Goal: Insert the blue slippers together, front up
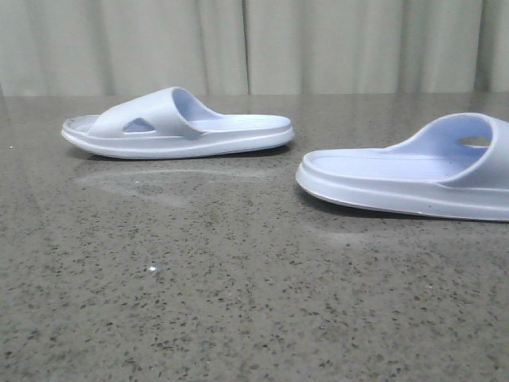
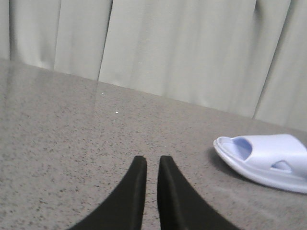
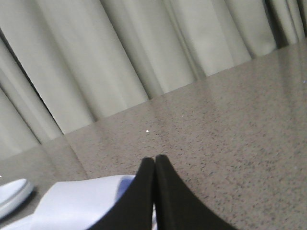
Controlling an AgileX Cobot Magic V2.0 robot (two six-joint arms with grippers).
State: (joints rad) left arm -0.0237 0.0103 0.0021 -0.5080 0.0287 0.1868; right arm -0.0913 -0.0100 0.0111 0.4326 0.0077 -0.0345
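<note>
Two blue slippers lie flat on the grey speckled table, soles down and apart. The left slipper sits further back; the right slipper is nearer and runs past the right edge of the front view. Neither gripper shows in the front view. My left gripper hovers over bare table with a narrow gap between its fingers and nothing in it; one slipper lies off to its side. My right gripper is shut, fingertips touching, just above a slipper's strap. The other slipper's end shows beyond it.
Pale pleated curtains hang along the table's far edge. The table top is dark grey stone with speckles and stretches wide in front of both slippers.
</note>
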